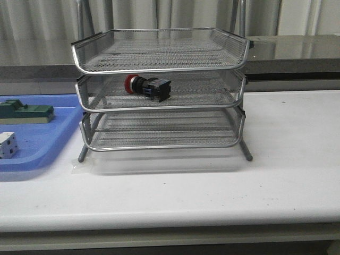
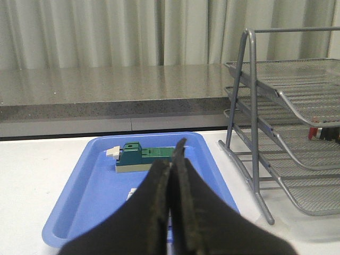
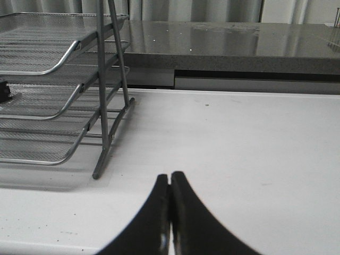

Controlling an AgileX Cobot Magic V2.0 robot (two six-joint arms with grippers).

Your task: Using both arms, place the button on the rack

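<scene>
The button (image 1: 147, 86), red cap to the left and blue-and-black block to the right, lies on its side on the middle tier of the silver wire-mesh rack (image 1: 162, 69). A sliver of the button (image 2: 322, 133) shows in the left wrist view on that tier of the rack (image 2: 289, 101). My left gripper (image 2: 172, 159) is shut and empty, in front of the blue tray, left of the rack. In the right wrist view the right gripper (image 3: 170, 180) is shut and empty over bare table, to the right of the rack (image 3: 64, 58). Neither arm shows in the front view.
A flat blue tray (image 1: 42, 143) sits left of the rack, holding a green block (image 1: 24, 112) and a white cube (image 1: 7, 144). In the left wrist view the green block (image 2: 143, 156) lies in the blue tray (image 2: 95, 191). A grey counter ledge (image 3: 239, 48) runs behind the table.
</scene>
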